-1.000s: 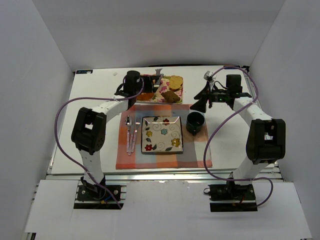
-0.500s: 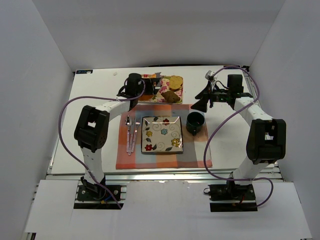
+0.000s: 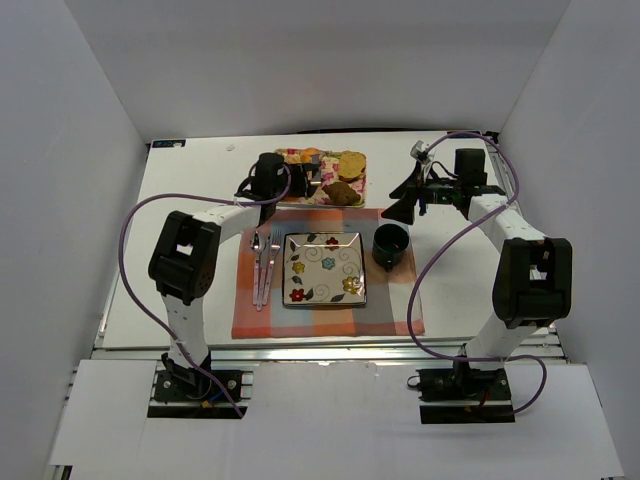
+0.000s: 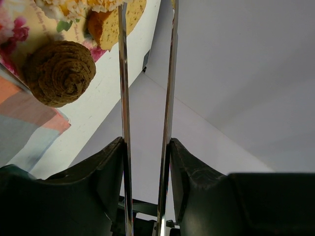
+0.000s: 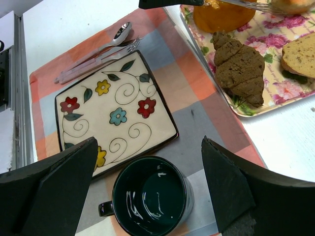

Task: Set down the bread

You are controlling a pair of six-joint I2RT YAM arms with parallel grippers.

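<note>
My left gripper (image 4: pixel 146 145) is shut on a pair of metal tongs (image 4: pixel 123 73), whose two blades run forward with a gap between them. It hovers over the floral tray (image 3: pixel 300 197) at the back of the table. In the right wrist view the bread (image 5: pixel 221 14), a smooth orange bun, lies on the tray right under the tongs (image 5: pixel 248 5). Whether the tongs grip it I cannot tell. My right gripper (image 5: pixel 145 191) is open above a dark green mug (image 5: pixel 150 196).
A dark brown croissant-like pastry (image 5: pixel 241 69) and a sliced piece of bread (image 5: pixel 300 56) share the tray. A square flowered plate (image 3: pixel 324 268) sits on the checked placemat (image 3: pixel 395 305), with a spoon and fork (image 3: pixel 262 265) to its left and the mug (image 3: pixel 391 245) to its right.
My left gripper has moved right and further over the tray with the tongs. The right arm has not moved.
</note>
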